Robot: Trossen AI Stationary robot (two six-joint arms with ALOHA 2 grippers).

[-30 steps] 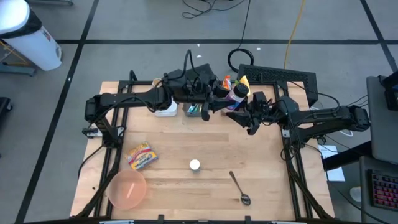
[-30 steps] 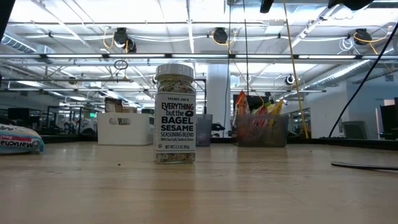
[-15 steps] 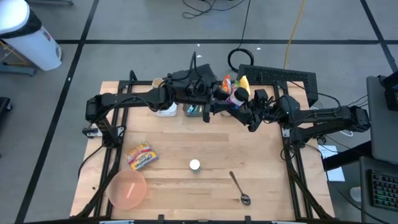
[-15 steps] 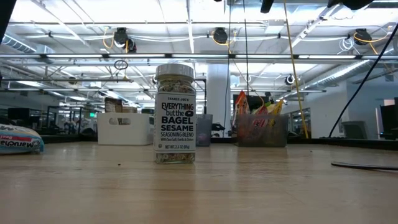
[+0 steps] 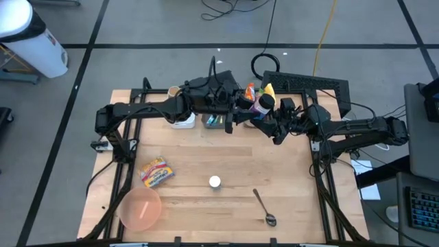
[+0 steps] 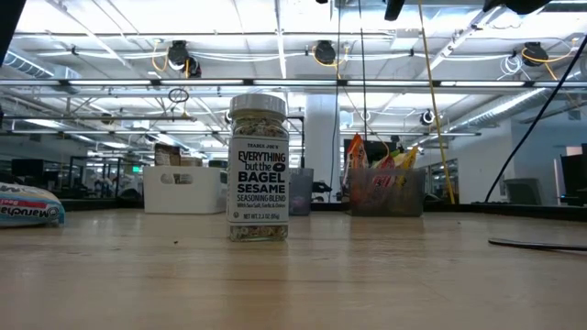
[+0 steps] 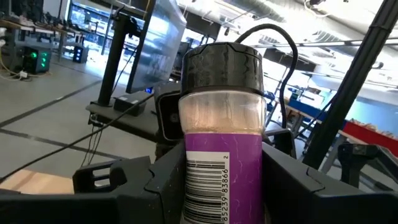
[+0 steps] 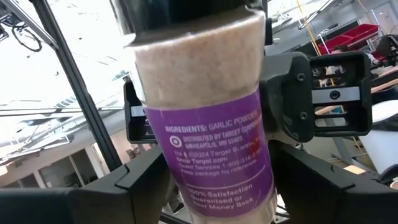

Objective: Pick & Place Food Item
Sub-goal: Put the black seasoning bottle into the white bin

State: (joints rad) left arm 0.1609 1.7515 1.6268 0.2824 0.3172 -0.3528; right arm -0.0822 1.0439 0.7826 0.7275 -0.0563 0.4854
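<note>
A garlic powder jar [image 7: 222,137] with a black cap and a purple label hangs upright above the far middle of the table [image 5: 226,154]. It also shows from the other side [image 8: 205,124] and from above [image 5: 262,103]. My left gripper [image 7: 224,186] comes from the left and is shut on the jar. My right gripper [image 8: 217,186] comes from the right, and its fingers stand on either side of the jar's lower part. My left gripper pinches the jar's labelled body [image 7: 189,180] between its two fingers, below the cap. The fingers lie about level and come from the table's left. The jar stands upright in the hold, lifted clear of the table. My right gripper flanks the label's lower half [image 8: 186,180], and I cannot tell whether its fingers touch it.
On the table stand a bagel seasoning jar [image 6: 258,170], a noodle packet [image 5: 156,171], a pink bowl [image 5: 141,208] and a spoon [image 5: 263,206]. A bin of snack packets [image 6: 385,188] and a white box [image 5: 182,121] sit along the far edge.
</note>
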